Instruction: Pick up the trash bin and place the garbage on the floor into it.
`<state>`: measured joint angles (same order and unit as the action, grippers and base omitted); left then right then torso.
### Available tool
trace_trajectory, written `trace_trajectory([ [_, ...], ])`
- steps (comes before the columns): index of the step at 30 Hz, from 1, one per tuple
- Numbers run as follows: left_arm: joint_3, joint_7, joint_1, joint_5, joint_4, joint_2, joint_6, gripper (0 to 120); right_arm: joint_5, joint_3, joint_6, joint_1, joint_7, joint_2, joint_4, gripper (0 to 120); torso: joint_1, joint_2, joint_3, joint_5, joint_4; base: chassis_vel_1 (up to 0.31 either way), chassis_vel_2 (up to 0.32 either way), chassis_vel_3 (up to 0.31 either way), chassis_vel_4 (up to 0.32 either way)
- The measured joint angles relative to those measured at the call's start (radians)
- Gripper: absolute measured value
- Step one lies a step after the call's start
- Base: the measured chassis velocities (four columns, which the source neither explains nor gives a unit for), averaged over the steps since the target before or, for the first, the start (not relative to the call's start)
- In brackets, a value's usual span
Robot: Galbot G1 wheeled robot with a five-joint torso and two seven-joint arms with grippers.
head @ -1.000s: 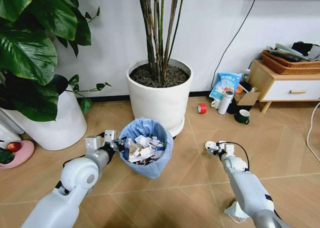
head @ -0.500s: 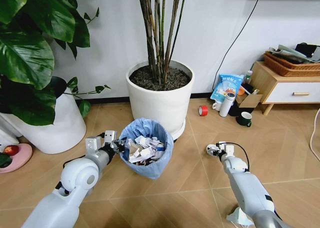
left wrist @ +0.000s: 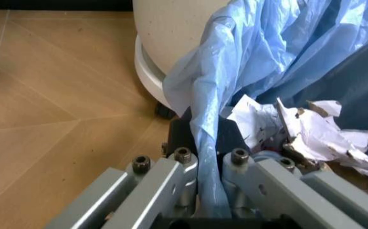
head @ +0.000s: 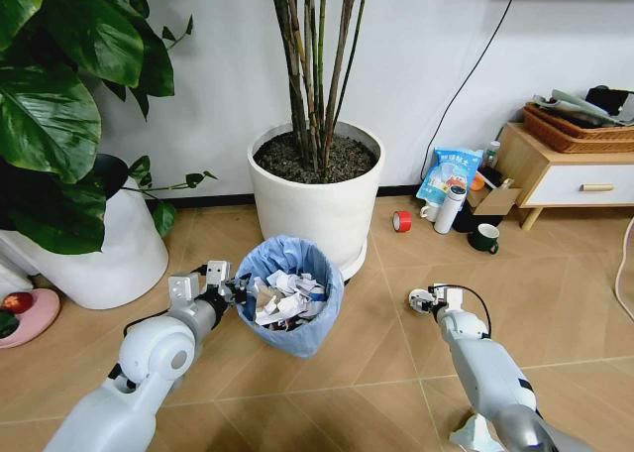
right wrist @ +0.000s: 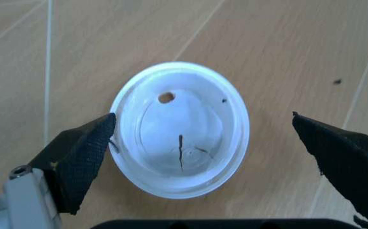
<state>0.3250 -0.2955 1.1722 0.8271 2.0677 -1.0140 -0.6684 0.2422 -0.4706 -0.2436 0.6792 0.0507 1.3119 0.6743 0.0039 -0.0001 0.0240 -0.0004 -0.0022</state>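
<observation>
You are looking down at a tan chevron wood floor (head: 396,274). Your left tool (head: 236,291) is clenched on the left rim of the trash bin (head: 290,291), pinching its crinkly light-blue bag (left wrist: 204,124) between the fingers. The bin stands on the floor just in front of a big white planter (head: 315,199) and is heaped with crumpled white paper (head: 282,295). To the right of the bin, well apart from it, your right tool (head: 420,298) is released, its black fingertips (right wrist: 80,160) spread wide on either side of a small white lid (right wrist: 180,148) lying on the floor; the left pad sits just beside the lid's edge, the right one stands clear. Farther right, by the wall, a dark mug (head: 482,236) and a red tape roll (head: 400,219) sit near a low wooden cabinet (head: 555,174).
</observation>
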Motion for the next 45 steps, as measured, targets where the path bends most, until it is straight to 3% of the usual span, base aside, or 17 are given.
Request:
trace_trajectory([
  [4,0.003,0.0,0.005,-0.001,0.003,0.004,0.0,0,0.007,-0.006,-0.002,-0.01,0.009,0.007,-0.02,97,0.0,0.0,0.0,-0.0005,-0.0001,0.0,0.0,0.0,0.0],
  [11,0.004,0.0,0.005,0.002,0.003,0.013,0.0,0,0.008,-0.025,-0.003,-0.025,0.023,0.025,-0.056,69,0.0,0.0,0.0,-0.0012,-0.0002,0.0,0.0,0.0,0.0],
  [28,-0.004,0.002,-0.009,0.014,0.002,0.027,0.001,0,0.005,-0.037,-0.005,-0.016,0.021,0.026,-0.055,30,0.0,0.0,0.0,-0.0002,0.0004,0.0,0.0,0.0,0.0],
  [29,-0.005,0.002,-0.01,0.014,0.002,0.028,0.001,0,0.006,-0.037,-0.005,-0.015,0.021,0.025,-0.055,25,0.0,0.0,0.001,0.0006,-0.0014,0.0,0.0,0.0,0.0],
  [30,-0.005,0.002,-0.01,0.014,0.002,0.028,0.001,0,0.006,-0.037,-0.005,-0.015,0.021,0.025,-0.055,25,0.0,0.0,0.001,0.0006,-0.0014,0.0,0.0,0.0,0.0],
  [31,-0.005,0.002,-0.01,0.015,0.002,0.028,0.001,0,0.006,-0.036,-0.005,-0.015,0.021,0.023,-0.054,19,0.0,0.0,0.0,0.0006,0.0003,0.0,0.0,0.0,0.0],
  [32,-0.005,0.003,-0.011,0.015,0.003,0.029,0.001,0,0.006,-0.036,-0.005,-0.014,0.021,0.021,-0.053,15,0.0,0.0,0.0,-0.0002,-0.0008,0.0,0.0,0.0,0.0],
  [35,-0.005,0.003,-0.009,0.016,0.006,0.031,0.001,0,0.006,-0.036,-0.005,-0.011,0.02,0.018,-0.05,3,0.0,0.0,0.0,0.0002,-0.0003,0.0,0.0,0.0,0.0],
  [45,-0.003,0.002,-0.002,0.016,0.016,0.033,0.001,0,0.012,-0.028,-0.01,0.011,0.018,0.008,-0.001,0,0.0,0.0,0.0,-0.0002,-0.0001,0.0,0.0,0.0,0.0],
])
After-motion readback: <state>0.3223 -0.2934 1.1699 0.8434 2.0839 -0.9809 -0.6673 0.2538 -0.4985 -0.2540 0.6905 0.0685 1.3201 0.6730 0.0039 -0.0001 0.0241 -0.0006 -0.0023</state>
